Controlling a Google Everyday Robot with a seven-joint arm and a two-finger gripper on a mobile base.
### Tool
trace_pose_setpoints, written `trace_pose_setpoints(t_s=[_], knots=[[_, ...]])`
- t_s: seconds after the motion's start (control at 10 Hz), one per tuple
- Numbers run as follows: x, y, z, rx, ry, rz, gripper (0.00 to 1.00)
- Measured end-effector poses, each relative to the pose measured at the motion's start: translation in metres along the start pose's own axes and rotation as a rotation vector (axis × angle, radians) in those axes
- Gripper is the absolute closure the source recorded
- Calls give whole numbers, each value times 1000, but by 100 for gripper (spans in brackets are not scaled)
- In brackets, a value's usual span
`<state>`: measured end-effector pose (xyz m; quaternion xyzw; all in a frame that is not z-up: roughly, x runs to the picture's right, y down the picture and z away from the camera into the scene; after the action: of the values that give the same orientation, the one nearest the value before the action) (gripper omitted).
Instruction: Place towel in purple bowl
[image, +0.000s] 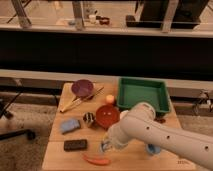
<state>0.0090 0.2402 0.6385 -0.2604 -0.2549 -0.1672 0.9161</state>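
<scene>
Bench (56, 156): wooden, beneath red bowl (107, 116).
Green tray (142, 95): behind red bowl, rightward.
Purple bowl (82, 88): behind red bowl, leftward.
Towel (70, 125): blue, left of red bowl, on bench.
Pincer (106, 145): just before red bowl; state impossible to tell.

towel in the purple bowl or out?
Out. The towel lies on the table, apart from the purple bowl. The gripper hangs near the front edge.

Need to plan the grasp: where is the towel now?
Camera view: the towel lies on the table's left side, beside the striped ball, behind the black block; the gripper hovers right of that block.
</scene>
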Motion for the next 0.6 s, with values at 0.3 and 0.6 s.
trace_pose_setpoints(t_s=[0.3,0.6], knots=[[-9,-10,-2,7,10,-26,93],[-18,-24,-3,17,20,-47,93]])
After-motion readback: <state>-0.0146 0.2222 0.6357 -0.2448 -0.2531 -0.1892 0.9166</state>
